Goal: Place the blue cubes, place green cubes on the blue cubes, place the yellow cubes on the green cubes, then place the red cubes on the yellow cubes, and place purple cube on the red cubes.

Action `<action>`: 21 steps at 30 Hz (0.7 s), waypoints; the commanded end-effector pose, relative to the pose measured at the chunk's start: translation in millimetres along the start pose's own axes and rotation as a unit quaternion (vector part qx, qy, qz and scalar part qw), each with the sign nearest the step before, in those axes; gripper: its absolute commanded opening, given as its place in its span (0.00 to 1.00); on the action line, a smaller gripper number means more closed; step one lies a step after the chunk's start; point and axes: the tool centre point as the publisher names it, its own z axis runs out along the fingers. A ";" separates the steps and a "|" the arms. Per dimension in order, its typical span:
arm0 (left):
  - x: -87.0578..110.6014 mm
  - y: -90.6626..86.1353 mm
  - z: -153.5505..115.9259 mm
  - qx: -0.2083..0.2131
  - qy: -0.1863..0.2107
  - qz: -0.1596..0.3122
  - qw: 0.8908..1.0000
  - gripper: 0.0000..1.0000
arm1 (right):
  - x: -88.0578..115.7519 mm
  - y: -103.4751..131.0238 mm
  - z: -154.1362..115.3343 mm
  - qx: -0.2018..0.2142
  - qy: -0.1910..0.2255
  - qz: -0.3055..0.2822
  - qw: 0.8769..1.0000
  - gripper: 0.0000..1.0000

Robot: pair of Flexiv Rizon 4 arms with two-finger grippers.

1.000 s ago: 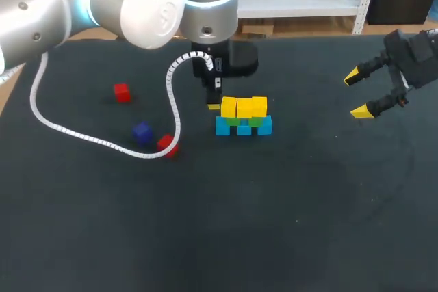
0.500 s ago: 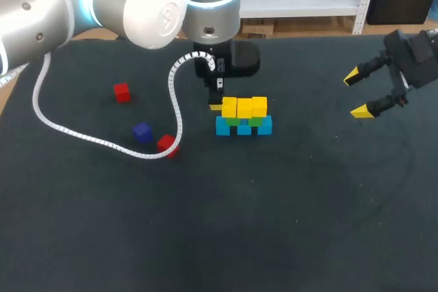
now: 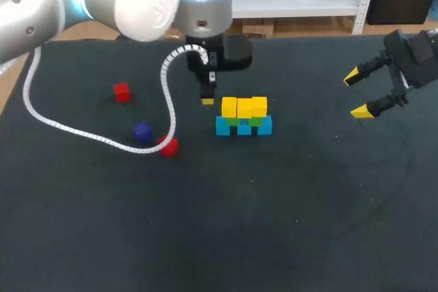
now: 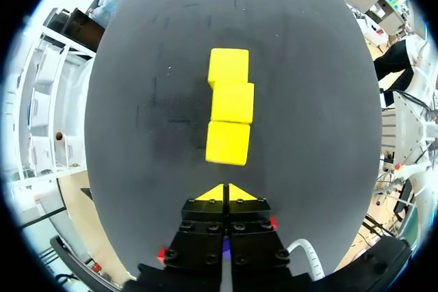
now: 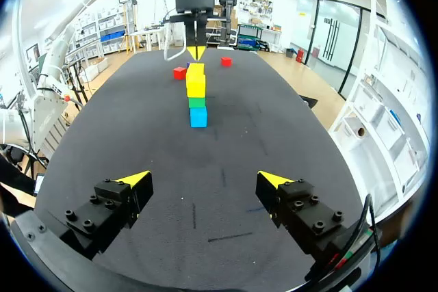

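The left claw (image 3: 207, 100), tips pressed together and empty, hangs just beside the yellow cubes (image 3: 244, 107) topping green cubes (image 3: 233, 121) and blue cubes (image 3: 243, 128) on the surface (image 3: 274, 210); the right claw (image 3: 361, 94) stands spread, well apart.

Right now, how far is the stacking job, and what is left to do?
Done: blue cubes, green cubes and yellow cubes are stacked in three layers. In hand: nothing; the left gripper is shut and empty beside the stack, the right gripper open, apart. Left: two red cubes and the purple cube lie loose on the table.
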 end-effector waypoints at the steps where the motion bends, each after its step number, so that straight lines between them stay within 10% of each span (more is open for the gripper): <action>1: 28.9 -13.4 -17.1 -0.006 -0.015 -0.002 1.000 0.43 | 0.3 -0.2 0.4 0.000 -0.001 -0.001 1.000 1.00; 4: 51.9 -16.3 -27.5 -0.009 -0.023 -0.018 1.000 1.00 | 0.3 -0.2 0.4 0.000 -0.001 -0.001 1.000 1.00; 21: 155.2 20.4 -42.5 -0.034 -0.006 -0.118 0.992 1.00 | 0.3 -0.2 0.4 0.000 -0.001 -0.001 1.000 1.00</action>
